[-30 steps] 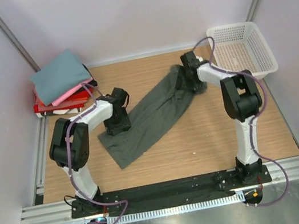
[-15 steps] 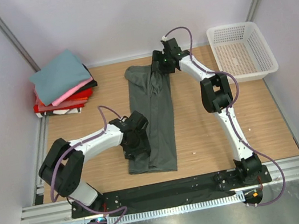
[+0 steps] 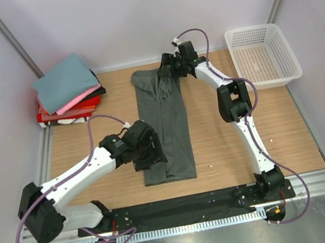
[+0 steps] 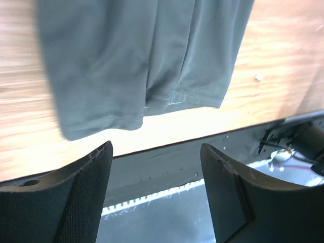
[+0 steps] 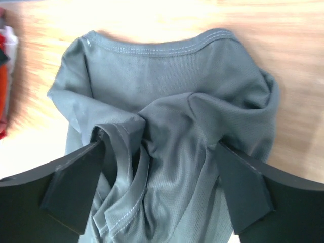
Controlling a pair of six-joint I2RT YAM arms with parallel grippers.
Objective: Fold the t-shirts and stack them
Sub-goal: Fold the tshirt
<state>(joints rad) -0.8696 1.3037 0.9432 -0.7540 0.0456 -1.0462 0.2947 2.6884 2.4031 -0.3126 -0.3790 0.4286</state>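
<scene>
Dark grey-green t-shirt (image 3: 164, 121) lies as a narrow strip at mid-tabletop, its long axis running from far edge to near edge. The left gripper (image 3: 152, 157), fingers apart and empty, is at the near hem. The right gripper (image 3: 169, 68), wide and empty, is over the bunched collar. Folded t-shirts (image 3: 68, 91) are stacked in the far-left corner.

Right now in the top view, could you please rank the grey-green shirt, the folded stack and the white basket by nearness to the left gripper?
1. Grey-green shirt, beside the left gripper.
2. Folded stack, far left corner.
3. White basket, far right corner.
</scene>
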